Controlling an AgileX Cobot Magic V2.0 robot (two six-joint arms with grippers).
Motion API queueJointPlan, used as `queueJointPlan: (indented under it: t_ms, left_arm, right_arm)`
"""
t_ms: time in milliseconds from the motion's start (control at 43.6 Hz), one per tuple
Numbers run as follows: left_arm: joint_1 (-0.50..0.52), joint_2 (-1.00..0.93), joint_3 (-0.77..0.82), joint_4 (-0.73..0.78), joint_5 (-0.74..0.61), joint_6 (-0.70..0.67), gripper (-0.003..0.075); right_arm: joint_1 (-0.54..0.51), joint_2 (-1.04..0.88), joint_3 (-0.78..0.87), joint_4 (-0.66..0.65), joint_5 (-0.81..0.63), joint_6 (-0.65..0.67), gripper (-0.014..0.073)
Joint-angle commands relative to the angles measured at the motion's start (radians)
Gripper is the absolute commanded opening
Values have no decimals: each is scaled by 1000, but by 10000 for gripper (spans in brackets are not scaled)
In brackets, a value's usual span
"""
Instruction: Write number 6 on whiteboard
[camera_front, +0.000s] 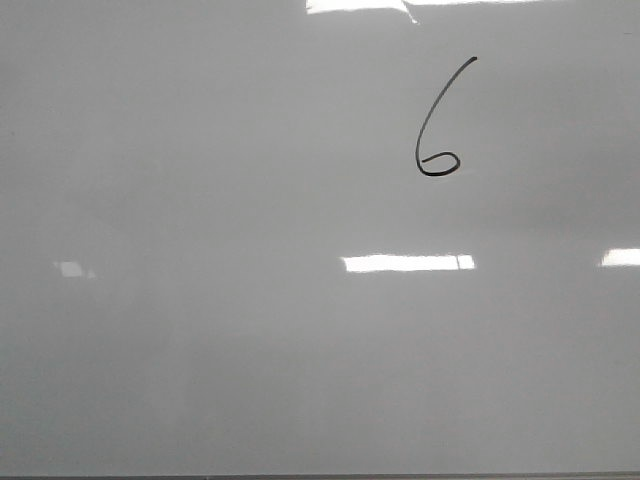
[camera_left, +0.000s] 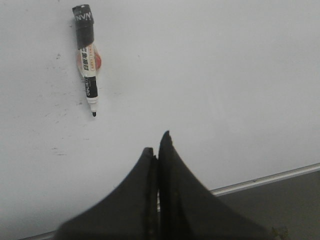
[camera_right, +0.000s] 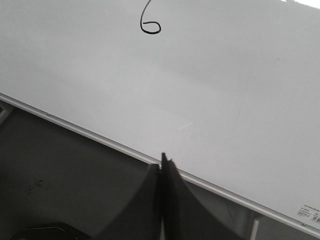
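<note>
A thin black number 6 (camera_front: 438, 125) is drawn on the whiteboard (camera_front: 250, 330), upper right of centre in the front view; its loop (camera_right: 150, 26) also shows in the right wrist view. Neither gripper appears in the front view. In the left wrist view a black-and-white marker (camera_left: 87, 57) lies uncapped on the whiteboard (camera_left: 210, 85), tip toward my left gripper (camera_left: 157, 142), which is shut, empty and apart from it. My right gripper (camera_right: 162, 162) is shut and empty over the whiteboard's (camera_right: 225, 100) metal edge.
The board's thin metal frame (camera_right: 100, 137) runs diagonally in the right wrist view, with a dark surface (camera_right: 65, 175) beyond it. Another stretch of frame (camera_left: 265, 181) shows beside the left gripper. Bright light reflections (camera_front: 408, 262) lie on the board.
</note>
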Motion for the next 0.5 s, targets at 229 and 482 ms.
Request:
queueJointPlan:
  t_ms: [229,482]
  left_arm:
    - [132,-258,276,41,-422,36,-20]
    - [206,-544,635,30,-693,36,-20]
  right_arm:
    - [-8,5,-24,-16,-65,-8,-68]
    - [-8,5,-24,-16,-65,-8,-68]
